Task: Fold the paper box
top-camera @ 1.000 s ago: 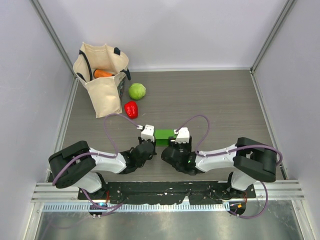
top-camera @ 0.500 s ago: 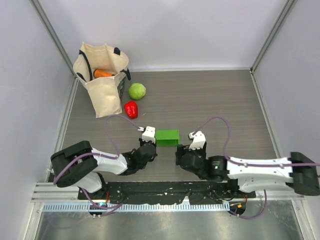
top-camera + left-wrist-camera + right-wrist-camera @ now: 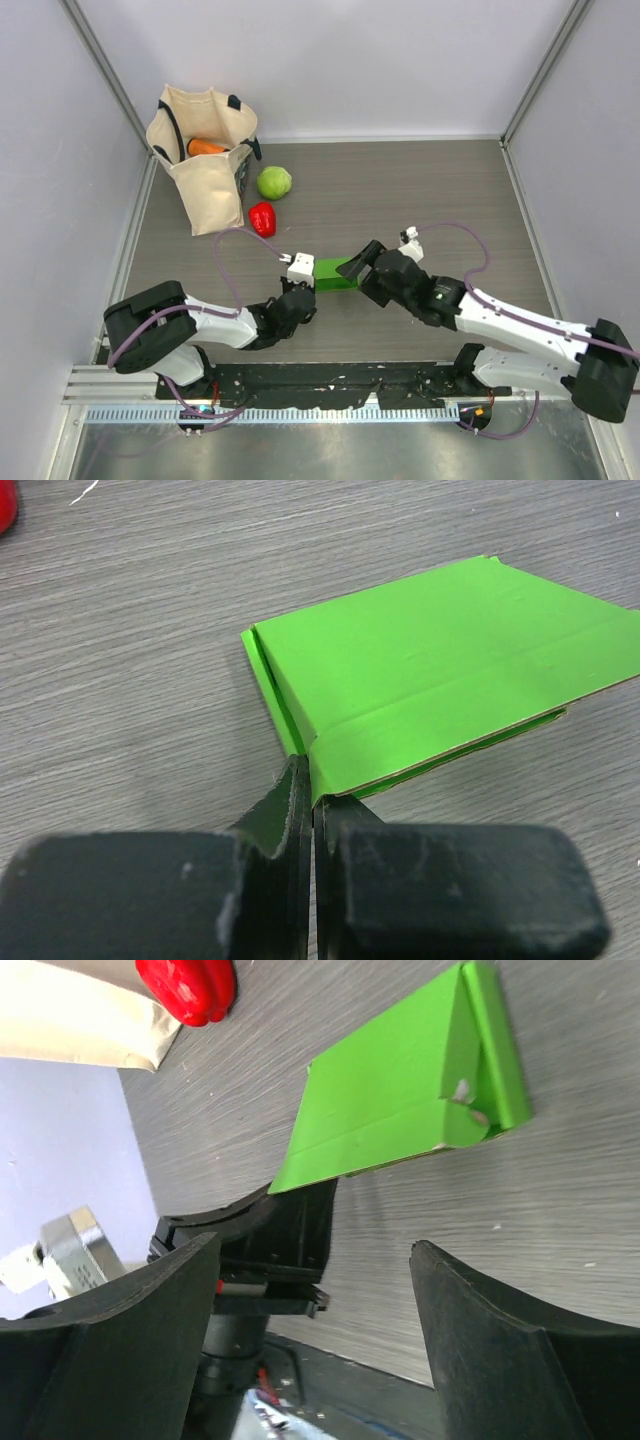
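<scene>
After swinging clear, the right hand (image 3: pixel 358 264) is back, spread, at the right end of the paper box (image 3: pixel 335 273) lying mid-frame on the desk (image 3: pixel 450 190), whose left corner the left hand (image 3: pixel 312 810) still pinches, likely lining up the next fold.

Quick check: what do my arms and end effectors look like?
The left arm and right arm have white links, bulky black joints and a looping purple cable each. A white block sits at each wrist. The left end effector and right end effector have blocky matte-black fingers, scuffed pale.
</scene>
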Robot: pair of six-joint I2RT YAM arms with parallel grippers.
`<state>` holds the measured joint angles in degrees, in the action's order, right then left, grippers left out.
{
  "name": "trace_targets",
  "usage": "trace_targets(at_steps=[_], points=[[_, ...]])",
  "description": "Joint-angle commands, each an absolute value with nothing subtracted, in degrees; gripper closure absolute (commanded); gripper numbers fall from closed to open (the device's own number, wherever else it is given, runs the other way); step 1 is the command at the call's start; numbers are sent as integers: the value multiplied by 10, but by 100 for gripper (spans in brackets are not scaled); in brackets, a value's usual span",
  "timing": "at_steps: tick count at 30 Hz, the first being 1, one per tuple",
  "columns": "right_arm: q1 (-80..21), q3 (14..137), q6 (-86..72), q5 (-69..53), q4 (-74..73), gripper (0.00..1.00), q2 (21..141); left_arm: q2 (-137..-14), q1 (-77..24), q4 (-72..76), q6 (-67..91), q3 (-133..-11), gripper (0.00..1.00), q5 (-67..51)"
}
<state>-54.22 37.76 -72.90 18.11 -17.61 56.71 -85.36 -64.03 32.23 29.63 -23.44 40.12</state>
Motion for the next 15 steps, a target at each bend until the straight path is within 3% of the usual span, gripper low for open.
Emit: trace_targets(at_steps=[1,7,10,12,15], points=[[-538,365,-882,135,-57,21,621,-863,-645,293,298,-245,100,412],[-536,352,-924,165,-15,29,684,-859,-647,291,295,-245,100,415],[-534,339,-940,168,14,40,700,-858,-647,289,294,-246,100,416],[-534,325,-967,170,27,53,706,-860,-649,291,296,-245,100,417],[-534,306,-990,175,54,62,714,-862,-650,293,296,-246,100,417]])
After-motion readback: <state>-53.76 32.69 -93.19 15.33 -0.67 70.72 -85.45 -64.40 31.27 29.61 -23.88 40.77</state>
